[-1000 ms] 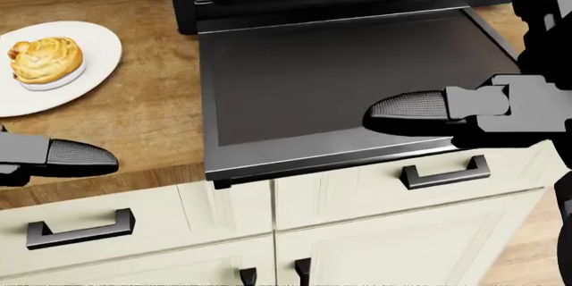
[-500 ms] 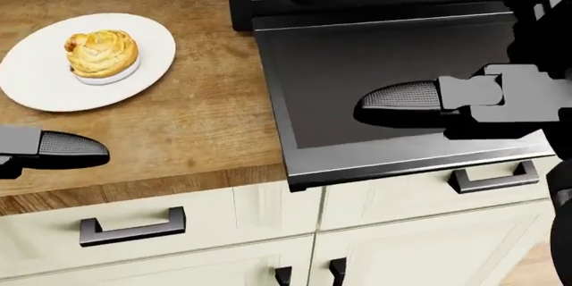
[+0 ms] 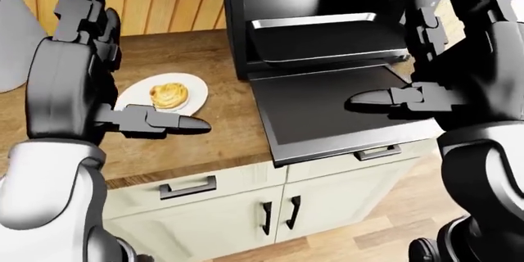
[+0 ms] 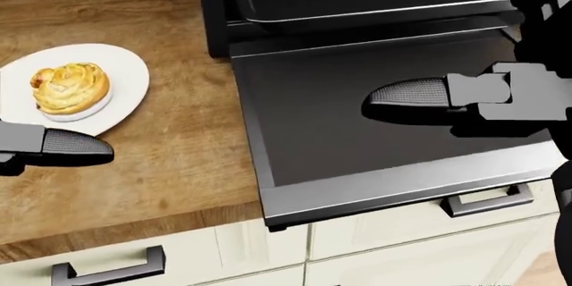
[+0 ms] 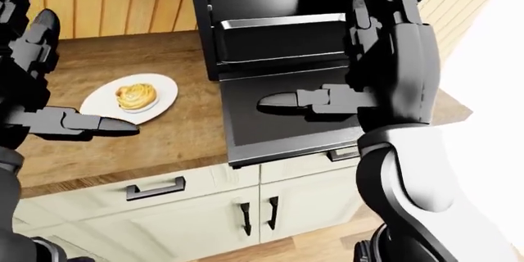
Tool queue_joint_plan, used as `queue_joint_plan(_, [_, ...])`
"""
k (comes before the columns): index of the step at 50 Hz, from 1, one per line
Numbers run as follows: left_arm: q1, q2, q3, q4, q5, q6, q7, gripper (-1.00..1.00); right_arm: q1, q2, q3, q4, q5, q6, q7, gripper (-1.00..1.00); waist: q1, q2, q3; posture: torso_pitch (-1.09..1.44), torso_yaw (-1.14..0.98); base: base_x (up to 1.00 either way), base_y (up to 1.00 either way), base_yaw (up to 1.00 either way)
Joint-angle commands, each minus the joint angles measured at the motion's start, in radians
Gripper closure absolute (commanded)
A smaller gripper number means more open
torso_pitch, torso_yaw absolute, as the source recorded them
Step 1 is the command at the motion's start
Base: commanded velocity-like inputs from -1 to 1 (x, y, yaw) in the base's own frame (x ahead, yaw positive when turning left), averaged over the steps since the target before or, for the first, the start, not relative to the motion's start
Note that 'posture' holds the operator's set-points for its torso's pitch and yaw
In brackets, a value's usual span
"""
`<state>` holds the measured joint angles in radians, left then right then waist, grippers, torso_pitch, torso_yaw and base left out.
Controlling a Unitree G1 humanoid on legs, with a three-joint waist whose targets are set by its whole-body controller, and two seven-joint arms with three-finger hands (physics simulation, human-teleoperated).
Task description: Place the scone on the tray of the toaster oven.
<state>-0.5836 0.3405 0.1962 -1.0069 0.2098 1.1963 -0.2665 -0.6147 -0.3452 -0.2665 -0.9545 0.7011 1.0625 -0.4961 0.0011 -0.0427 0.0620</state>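
With both hands open and empty, the left hand [image 3: 155, 121] is needing to close gently around the scone [image 4: 70, 87], sparing the plate [image 4: 125, 71], before crossing to the tray [image 3: 327, 38].

The brown wooden table [image 4: 179, 165] is showing a matt, streaked grain. The round white plate [image 4: 125, 91] is looking smooth and glossy, like glazed ceramic, under the flaky golden scone [image 4: 70, 87]. The black toaster oven's dropped door [image 4: 357, 118] is giving a dull satin sheen, and its dark metal tray [image 3: 327, 41] is gleaming along the rim. The cream cabinet fronts [image 5: 196, 213] are looking smoothly painted.
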Motion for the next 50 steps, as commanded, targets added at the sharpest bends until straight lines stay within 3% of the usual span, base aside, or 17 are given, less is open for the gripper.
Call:
queue_joint_plan(1, [-0.028,0.017,0.014,-0.005,0.006,-0.019,0.003,-1.0,-0.029,-0.006,-0.005,-0.009,-0.007,-0.022,0.001,-1.0,0.011,-0.02,-0.017,0.0,0.0,0.25,0.0,0.0])
queue_joint_plan(4, [-0.03,0.016,0.013,-0.002,0.008,-0.022,0.004,-1.0,-0.024,-0.006,-0.007,-0.014,-0.007,-0.021,0.001,-1.0,0.003,-0.002,-0.02,0.0,0.0,0.24,0.0,0.0])
queue_joint_plan(7, [-0.025,0.017,0.018,-0.007,0.009,-0.021,0.0,-1.0,-0.02,-0.007,-0.01,-0.017,-0.005,-0.019,0.003,-1.0,0.002,0.024,-0.003,0.0,0.0,0.2,0.0,0.0])
queue_joint_plan(8, [-0.025,0.017,0.018,-0.007,0.009,-0.02,0.0,-1.0,-0.02,-0.007,-0.011,-0.017,-0.005,-0.019,0.003,-1.0,0.001,0.033,-0.014,0.0,0.0,0.12,0.0,0.0])
queue_joint_plan(10, [-0.018,0.018,0.023,-0.014,0.009,-0.02,-0.003,-1.0,-0.064,-0.013,-0.025,-0.015,0.027,0.007,-0.018,-1.0,-0.011,0.055,-0.016,0.0,0.0,0.0,0.0,0.0])
queue_joint_plan(11, [-0.018,0.018,0.023,-0.014,0.009,-0.02,-0.003,-1.0,-0.068,-0.014,-0.026,-0.014,0.031,0.009,-0.022,-1.0,-0.016,0.082,-0.026,0.0,0.0,0.0,0.0,0.0])
queue_joint_plan(13, [-0.014,0.019,0.028,-0.016,0.008,-0.022,-0.004,-1.0,-0.027,-0.014,-0.008,-0.02,0.011,-0.031,-0.012,-1.0,-0.017,0.06,-0.017,0.0,0.0,0.0,0.0,0.0])
queue_joint_plan(17, [-0.011,0.023,0.033,-0.022,0.007,-0.017,-0.006,-1.0,-0.027,-0.011,0.001,-0.012,0.001,-0.039,-0.008,-1.0,-0.004,0.036,-0.027,0.0,0.0,0.0,0.0,0.0])
queue_joint_plan(21, [-0.011,0.022,0.031,-0.025,0.006,-0.016,-0.005,-1.0,-0.031,-0.007,-0.005,-0.016,0.006,-0.03,-0.009,-1.0,0.003,0.026,-0.03,0.0,0.0,0.0,0.0,0.0])
queue_joint_plan(27, [-0.019,0.028,0.029,-0.022,0.007,-0.012,-0.005,-1.0,-0.069,-0.026,-0.034,-0.011,0.048,0.001,-0.033,-1.0,0.009,0.025,-0.029,0.0,0.0,0.0,0.0,0.0])
queue_joint_plan(35, [-0.01,0.023,0.029,-0.027,0.009,-0.015,-0.005,-1.0,-0.029,-0.031,-0.018,-0.02,0.042,-0.038,-0.036,-1.0,0.01,0.024,-0.025,0.0,0.0,0.0,0.0,0.0])
queue_joint_plan(36, [-0.007,0.024,0.031,-0.027,0.009,-0.017,-0.006,-1.0,-0.027,-0.032,-0.017,-0.021,0.04,-0.037,-0.036,-1.0,0.009,0.028,-0.045,0.0,0.0,0.21,0.0,0.0])
queue_joint_plan(37, [-0.008,0.024,0.032,-0.027,0.009,-0.016,-0.007,-1.0,-0.028,-0.03,-0.018,-0.022,0.043,-0.037,-0.038,-1.0,0.009,0.033,-0.016,0.0,0.0,0.23,0.0,0.0])
queue_joint_plan(38, [-0.008,0.024,0.033,-0.027,0.009,-0.016,-0.007,-1.0,-0.028,-0.03,-0.019,-0.022,0.044,-0.037,-0.038,-1.0,0.008,0.036,-0.006,0.0,0.0,0.23,0.0,0.0])
queue_joint_plan(45, [-0.013,0.024,0.028,-0.021,0.011,-0.018,-0.006,-1.0,-0.034,-0.035,-0.019,-0.017,0.046,-0.036,-0.04,-1.0,0.003,0.062,-0.013,0.0,0.0,0.22,0.0,0.0])
queue_joint_plan(50, [-0.035,0.03,0.023,-0.009,0.011,-0.011,-0.007,-1.0,-0.043,-0.042,-0.028,-0.016,0.059,-0.03,-0.043,-1.0,0.01,0.044,-0.008,0.0,0.0,0.23,0.0,0.0])
